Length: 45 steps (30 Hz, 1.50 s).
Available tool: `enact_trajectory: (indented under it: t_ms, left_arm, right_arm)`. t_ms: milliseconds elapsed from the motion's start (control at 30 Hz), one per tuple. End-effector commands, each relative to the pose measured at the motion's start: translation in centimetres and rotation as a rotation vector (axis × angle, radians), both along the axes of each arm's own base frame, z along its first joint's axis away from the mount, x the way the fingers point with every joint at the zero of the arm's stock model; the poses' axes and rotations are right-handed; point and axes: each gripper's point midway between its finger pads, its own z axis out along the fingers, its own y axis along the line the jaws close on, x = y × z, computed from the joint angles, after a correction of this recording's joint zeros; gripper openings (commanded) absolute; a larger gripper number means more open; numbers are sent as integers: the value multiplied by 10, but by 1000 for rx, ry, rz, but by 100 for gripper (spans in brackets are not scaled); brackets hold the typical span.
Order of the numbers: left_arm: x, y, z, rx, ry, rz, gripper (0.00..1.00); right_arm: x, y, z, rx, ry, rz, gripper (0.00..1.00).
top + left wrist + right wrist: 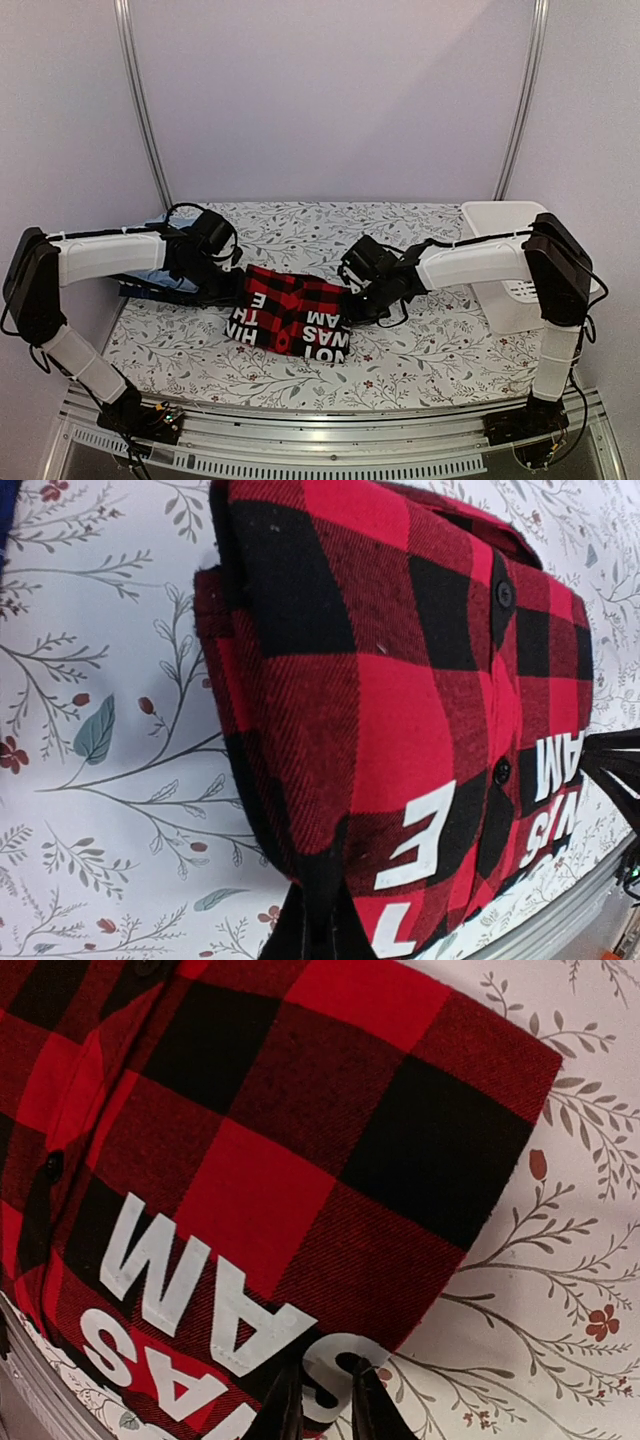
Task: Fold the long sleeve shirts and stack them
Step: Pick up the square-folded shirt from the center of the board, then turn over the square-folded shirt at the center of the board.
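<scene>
The left arm (105,255) and the right arm (470,265) are wearing white shells on their long links and boxy black housings at the joints. Thin black cables (188,206) are looping along them; slim black fingertips (285,1410) are showing matte

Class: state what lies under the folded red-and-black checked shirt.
The floral tablecloth shows beside the edges of the checked shirt, so it rests on that. Anything else beneath is covered by the fabric.
</scene>
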Motion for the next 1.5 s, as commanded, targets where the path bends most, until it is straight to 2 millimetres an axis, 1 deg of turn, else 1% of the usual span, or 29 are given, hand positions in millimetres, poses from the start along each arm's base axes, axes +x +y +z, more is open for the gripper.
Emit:
enact_trajectory:
  t_ms: [0,133,200,233,333,400,433,633,667,733,800,833,900,933,1000,1100,1200,1267,1300,1367,1467]
  left_arm:
    - [13,8,32,-11,-71,-3,0]
    - [17,12,46,-19,-99,-6,0]
    - [18,13,52,-26,-109,-9,0]
    - [19,13,55,-29,-115,-13,0]
    - [21,14,64,-37,-133,-19,0]
    - [24,15,71,-45,-148,-20,0]
    - [25,16,74,-45,-154,-20,0]
    - [32,25,85,-46,-185,-21,0]
    - [33,26,88,-48,-190,-23,0]
    - [36,27,94,-48,-204,-28,0]
    - [41,27,103,-57,-224,-38,0]
    - [43,26,107,-65,-233,-45,0]
    - [48,21,118,-87,-253,-63,0]
    - [51,20,122,-92,-262,-71,0]
    - [55,18,127,-94,-273,-78,0]
    - [59,19,124,-88,-267,-78,0]
    - [62,21,121,-82,-264,-84,0]
    - [64,22,123,-84,-271,-92,0]
    - [64,22,124,-88,-273,-99,0]
    - [66,24,124,-79,-282,-109,0]
    - [70,37,121,-38,-292,-101,0]
  right_arm:
    - [-7,2,-26,-41,44,-9,16]
    - [-7,12,-37,-39,63,7,17]
    - [-4,21,-39,-30,63,19,17]
    - [-3,25,-43,-31,69,24,18]
    - [2,40,-46,-13,71,41,18]
    - [3,48,-53,-13,80,49,18]
    - [5,52,-52,-6,77,49,18]
    - [4,63,-66,5,98,53,20]
    - [4,66,-66,14,99,56,20]
    - [5,72,-70,23,108,61,21]
    - [6,82,-72,49,115,69,21]
    - [7,88,-77,59,126,70,21]
    - [11,101,-81,96,133,73,21]
    - [11,106,-86,108,140,74,21]
    - [16,116,-88,139,143,63,21]
    - [22,125,-92,166,140,50,22]
    - [26,135,-88,202,136,57,24]
    - [28,141,-88,215,137,64,25]
    - [28,143,-90,213,140,68,25]
    - [29,142,-93,206,141,71,27]
    - [32,129,-90,169,125,70,34]
